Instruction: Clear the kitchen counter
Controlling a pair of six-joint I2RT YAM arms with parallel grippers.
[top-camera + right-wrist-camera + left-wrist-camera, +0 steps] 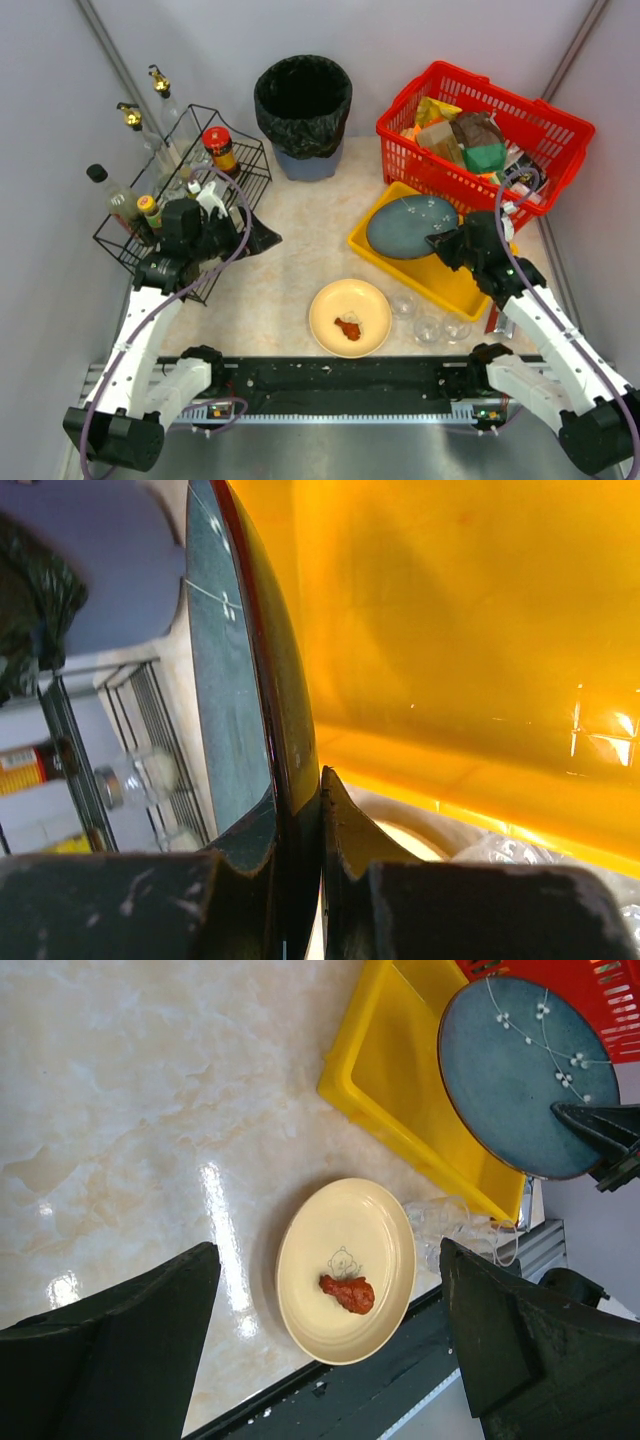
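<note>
Nearest the lens, the left arm's matte black fingers are spread wide and hold nothing, hanging above the table, a broad glossy beige-pink top with a faint marbled pattern that carries everything here. At the left stands a black wire rack of clear glass bottles and a red-capped jar whose label is too small to read. Behind the middle is a round bin lined with crinkled black plastic. Near the front edge lies a smooth round cream plate with a faint line drawing of a small figure at its centre and a lumpy red-brown piece of food just beside it. Clear glasses cluster to its right, close to a shiny yellow plastic tray. Over that tray is a round blue-grey glazed plate painted with thin white branches and dots; the right arm's scuffed black fingers are pressed nearly together, pinching its dark rim. Beyond sits a red plastic lattice basket holding packets whose print cannot be read.
</note>
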